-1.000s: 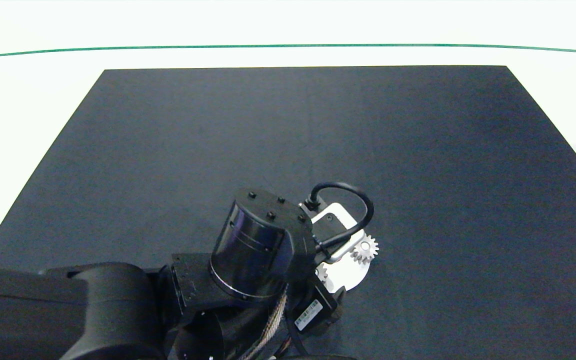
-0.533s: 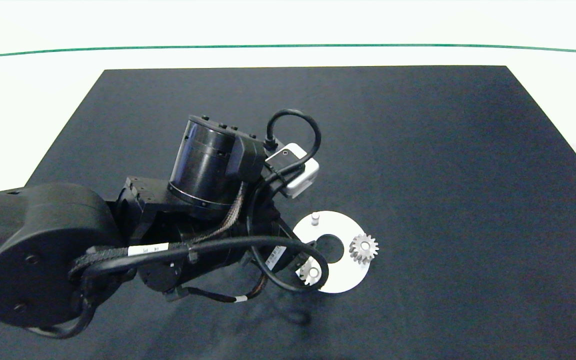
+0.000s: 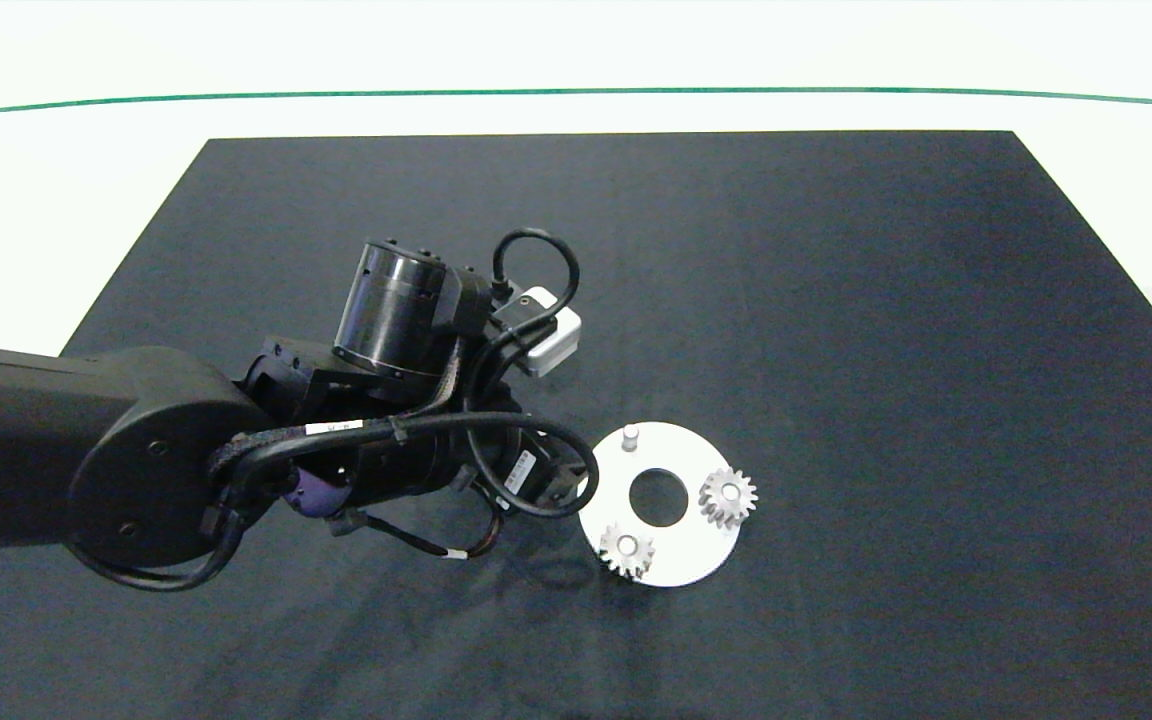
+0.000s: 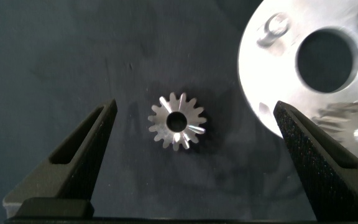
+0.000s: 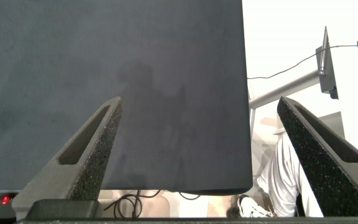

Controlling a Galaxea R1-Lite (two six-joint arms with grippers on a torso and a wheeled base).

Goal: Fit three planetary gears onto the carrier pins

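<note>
Step in hand: pickup of third small silver-grey metal spur gear [image 4: 177, 121], flat on black mat [image 3: 836, 300] of table, centred between wide-open, empty jaws of left gripper [image 4: 191, 134], touching neither. Next: lower, close on teeth, carry to bare white peg [image 3: 629, 436] on flat white round disc [image 3: 691, 560], just beside jaws; two gears [image 3: 728, 497] [image 3: 627, 549] already seated. Open mat all round; right gripper [image 5: 197, 140] parked at mat edge, jaws spread, empty.

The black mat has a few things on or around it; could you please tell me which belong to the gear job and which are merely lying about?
For the job:
- white disc
- bare carrier pin
- two seated planetary gears
- loose third gear lying between the open fingers of the left gripper

Lying about:
- black mat
- right gripper, open, away from the disc
- cables below the mat edge
</note>
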